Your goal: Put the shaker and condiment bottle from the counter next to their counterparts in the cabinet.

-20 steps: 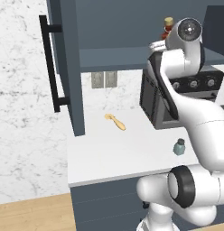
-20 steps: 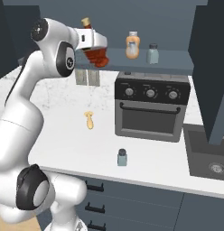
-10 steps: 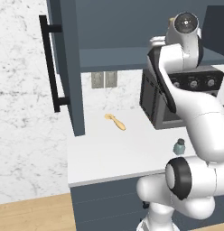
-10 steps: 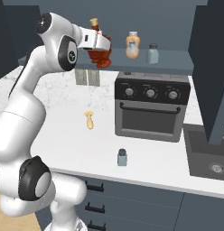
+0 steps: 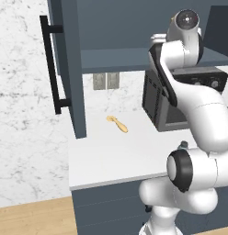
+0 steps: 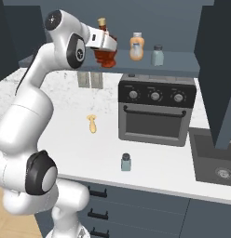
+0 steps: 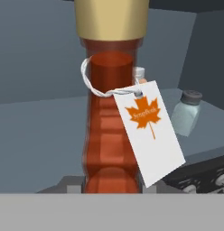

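My gripper [image 6: 104, 48] is shut on the condiment bottle [image 6: 106, 52], a dark red-brown ribbed bottle with a tan cap, held upright at the level of the cabinet shelf [image 6: 182, 65]. In the hand view the condiment bottle [image 7: 109, 126] is close up, with its white maple-leaf tag [image 7: 147, 131] hanging in front. To its right on the shelf stand the counterparts: a pale orange bottle [image 6: 136, 46] and a small blue-grey shaker [image 6: 157, 55], the latter also in the hand view [image 7: 187, 113]. The task's shaker [image 6: 126, 162] stands near the front edge of the white counter [image 6: 80, 144].
A black toaster oven [image 6: 157, 109] sits on the counter under the shelf. A small wooden utensil [image 6: 92, 123] lies left of it. A sink [image 6: 215, 162] is at the far right. The open cabinet door [image 5: 67, 69] with its black bar handle [image 5: 50, 64] stands at the left.
The arm has carried the condiment bottle a little to the right and deeper toward the cabinet shelf, closer to the orange bottle. The grip has stayed shut.
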Motion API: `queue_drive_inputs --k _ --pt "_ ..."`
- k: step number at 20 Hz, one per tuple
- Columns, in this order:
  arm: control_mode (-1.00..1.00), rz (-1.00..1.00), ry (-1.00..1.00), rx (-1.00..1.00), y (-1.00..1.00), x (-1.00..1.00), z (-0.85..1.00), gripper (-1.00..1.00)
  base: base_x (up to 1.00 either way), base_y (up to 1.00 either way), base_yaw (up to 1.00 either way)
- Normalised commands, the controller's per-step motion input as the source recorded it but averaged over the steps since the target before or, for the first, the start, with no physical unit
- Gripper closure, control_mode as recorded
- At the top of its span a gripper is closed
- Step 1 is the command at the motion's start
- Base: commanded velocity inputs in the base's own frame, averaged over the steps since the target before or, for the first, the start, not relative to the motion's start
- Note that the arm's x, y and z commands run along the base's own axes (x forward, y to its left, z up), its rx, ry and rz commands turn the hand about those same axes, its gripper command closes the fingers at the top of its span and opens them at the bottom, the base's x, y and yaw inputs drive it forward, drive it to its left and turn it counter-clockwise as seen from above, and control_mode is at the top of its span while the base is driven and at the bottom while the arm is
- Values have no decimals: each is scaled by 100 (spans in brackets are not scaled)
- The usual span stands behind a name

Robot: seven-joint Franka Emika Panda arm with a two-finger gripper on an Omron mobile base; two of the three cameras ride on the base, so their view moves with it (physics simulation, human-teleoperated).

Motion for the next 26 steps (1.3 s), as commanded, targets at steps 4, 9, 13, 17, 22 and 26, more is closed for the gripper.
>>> queue_drive_inputs --k 4,9,13,17,22,26 --pt "-100 0 0 1 -14 24 -1 100 0 0 0" --pt "-100 0 0 0 -9 27 -5 100 0 0 0" --pt "-100 0 0 0 -6 34 -9 100 0 0 0" --pt "-100 0 0 0 -6 39 -14 100 0 0 0" --pt "-100 0 0 0 -9 46 -12 100 0 0 0" --pt "-100 0 0 0 -10 48 -13 100 0 0 0"
